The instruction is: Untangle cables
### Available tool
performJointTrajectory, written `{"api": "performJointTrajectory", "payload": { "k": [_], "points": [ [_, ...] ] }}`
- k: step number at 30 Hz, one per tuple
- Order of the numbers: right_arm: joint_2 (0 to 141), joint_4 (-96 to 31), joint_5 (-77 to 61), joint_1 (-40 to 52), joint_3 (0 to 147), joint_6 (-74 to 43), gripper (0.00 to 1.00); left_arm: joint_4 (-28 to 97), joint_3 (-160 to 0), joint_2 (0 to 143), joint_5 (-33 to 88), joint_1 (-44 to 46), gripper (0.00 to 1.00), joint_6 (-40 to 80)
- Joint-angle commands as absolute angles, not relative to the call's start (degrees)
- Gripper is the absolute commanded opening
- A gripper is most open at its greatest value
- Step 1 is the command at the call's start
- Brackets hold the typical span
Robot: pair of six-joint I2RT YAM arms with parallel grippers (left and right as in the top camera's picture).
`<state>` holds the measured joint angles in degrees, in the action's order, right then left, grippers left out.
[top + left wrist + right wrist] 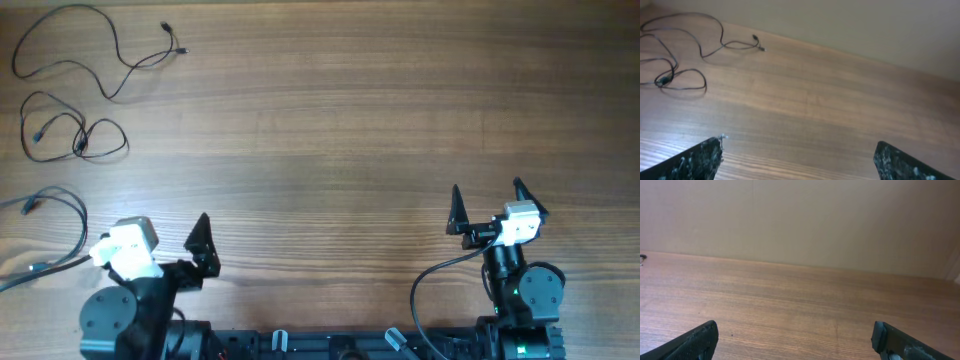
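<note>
Left claw [797, 150] and right claw [488, 193] gape; cables [80, 143] lie loose on table [330, 120].

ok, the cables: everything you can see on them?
The cables are very thin black cords with tiny plugs at the ends, lying flat on the wooden table at its far-left side. No tight tangle: one cord sprawls in a wide open curve farthest back, a second forms small loops crossing itself just nearer, a third curves by the left edge, partly out of frame. They look separate from one another. Nothing grips them.
</note>
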<state>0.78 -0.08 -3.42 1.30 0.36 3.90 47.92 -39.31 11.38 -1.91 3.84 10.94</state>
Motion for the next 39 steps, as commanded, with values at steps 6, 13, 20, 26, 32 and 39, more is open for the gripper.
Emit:
{"api": "performJointTrajectory", "payload": {
  "k": [6, 13, 20, 26, 32, 39],
  "points": [
    [0.2, 0.0, -3.5, 1.1, 0.3, 3.0, 1.0, 36.1, -25.6, 2.4, -2.6, 5.9, 1.0, 9.2],
    [0.2, 0.0, -3.5, 1.1, 0.3, 3.0, 1.0, 32.0, -21.3, 1.0, -2.4, 6.0, 1.0, 9.4],
    [0.3, 0.0, -3.5, 1.1, 0.3, 3.0, 1.0, 26.0, -16.8, 0.2, -0.9, 6.0, 1.0, 9.4],
    [0.3, 0.0, -3.5, 1.1, 0.3, 3.0, 1.0, 9.0, -6.3, 0.2, -0.9, 6.0, 1.0, 9.4],
    [0.3, 0.0, -3.5, 1.1, 0.3, 3.0, 1.0, -1.3, -0.3, 0.2, -0.9, 6.0, 1.0, 9.4],
    [0.3, 0.0, -3.5, 1.1, 0.3, 3.0, 1.0, 4.3, -0.3, 0.2, -1.1, 6.0, 1.0, 9.4]
  ]
}}
